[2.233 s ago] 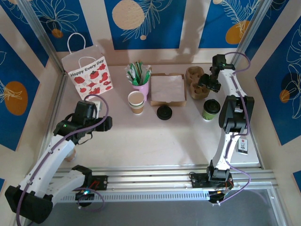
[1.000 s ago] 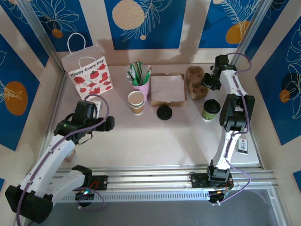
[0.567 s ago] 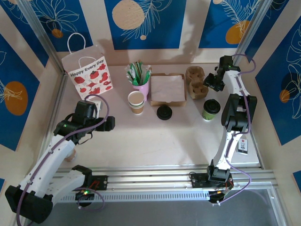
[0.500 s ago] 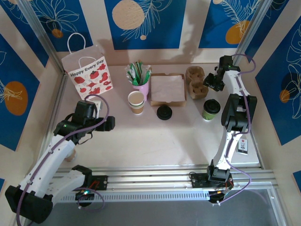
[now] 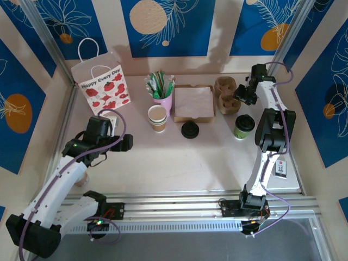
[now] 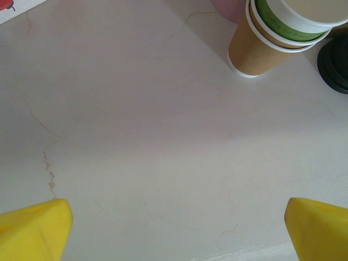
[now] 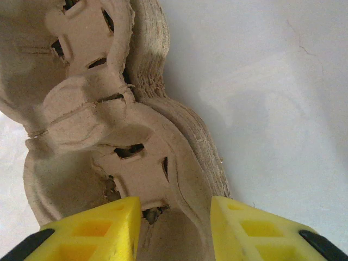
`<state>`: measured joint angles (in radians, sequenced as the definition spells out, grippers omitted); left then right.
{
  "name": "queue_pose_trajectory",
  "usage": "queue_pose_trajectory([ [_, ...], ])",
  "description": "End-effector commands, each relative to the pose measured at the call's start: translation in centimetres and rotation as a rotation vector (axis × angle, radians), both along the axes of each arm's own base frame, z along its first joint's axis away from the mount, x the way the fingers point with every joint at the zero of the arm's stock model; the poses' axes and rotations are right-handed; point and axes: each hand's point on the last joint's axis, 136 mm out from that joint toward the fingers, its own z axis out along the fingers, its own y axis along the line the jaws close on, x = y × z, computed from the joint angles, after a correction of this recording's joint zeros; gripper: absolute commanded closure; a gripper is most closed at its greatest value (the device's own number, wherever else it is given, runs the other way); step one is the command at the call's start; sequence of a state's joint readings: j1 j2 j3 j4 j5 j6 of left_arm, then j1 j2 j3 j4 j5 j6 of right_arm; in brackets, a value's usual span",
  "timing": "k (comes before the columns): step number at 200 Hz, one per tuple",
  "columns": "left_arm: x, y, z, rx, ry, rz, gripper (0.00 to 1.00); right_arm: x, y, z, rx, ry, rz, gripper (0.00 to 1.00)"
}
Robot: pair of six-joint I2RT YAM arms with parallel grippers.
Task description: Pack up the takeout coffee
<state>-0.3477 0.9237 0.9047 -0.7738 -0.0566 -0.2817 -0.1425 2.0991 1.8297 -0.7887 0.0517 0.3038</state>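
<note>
Precariously, the right gripper point(image 7: 175, 217) straddles the near rim of the stack of brown moulded-pulp cup carriers point(image 7: 125, 136), one yellow finger inside a cup well and the other outside the layered wall. The jaws are narrowed but not seen to pinch anything. Because the whole thickness of nested walls lies between them, closing here would likely lift several carriers at once, or drag the stack across the table instead of freeing one. The right arm reaches far forward with its wrist bent down over the right side of the stack. Its upper link stands just beside the takeout coffee, a small green paper cup with a round black plastic lid point(image 5: 244, 126), which waits unpacked on the arm-base side of the stack; a careless swing back could tip it. Well to the left of the stack, the left gripper point(image 6: 176, 228) hovers high over bare tabletop, jaws spread wide and empty, pointing towards the tan lidless paper cup point(image 6: 277, 32).
</note>
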Motion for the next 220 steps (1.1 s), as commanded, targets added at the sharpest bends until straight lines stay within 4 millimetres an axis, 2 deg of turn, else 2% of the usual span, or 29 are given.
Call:
queue_pose_trajectory([
  [1,0.0,0.2,0.1,-0.004,-0.012,-0.002,0.00,-0.3,0.3,-1.4,0.021,0.026,0.025,0.62],
  [51,-0.1,0.2,0.1,-0.005,-0.012,-0.003,0.00,-0.4,-0.8,-1.4,-0.046,0.029,0.004,0.59],
  [102,-0.1,0.2,0.1,-0.003,-0.013,-0.003,0.00,-0.3,0.9,-2.5,-0.029,0.050,0.056,0.59],
  [139,0.0,0.2,0.2,-0.005,-0.017,-0.004,0.00,-0.2,1.3,-2.6,-0.009,0.044,0.069,0.64],
  [161,-0.1,0.1,0.2,-0.005,-0.016,-0.005,0.00,-0.3,0.9,-2.7,-0.009,0.048,0.056,0.68],
  [180,0.0,0.1,0.2,-0.005,-0.019,-0.006,0.00,-0.4,0.6,-2.7,-0.014,0.050,0.041,0.76],
  [220,-0.1,0.2,0.2,-0.003,-0.017,-0.005,0.00,-0.4,0.3,-2.2,-0.031,0.051,0.030,0.82],
])
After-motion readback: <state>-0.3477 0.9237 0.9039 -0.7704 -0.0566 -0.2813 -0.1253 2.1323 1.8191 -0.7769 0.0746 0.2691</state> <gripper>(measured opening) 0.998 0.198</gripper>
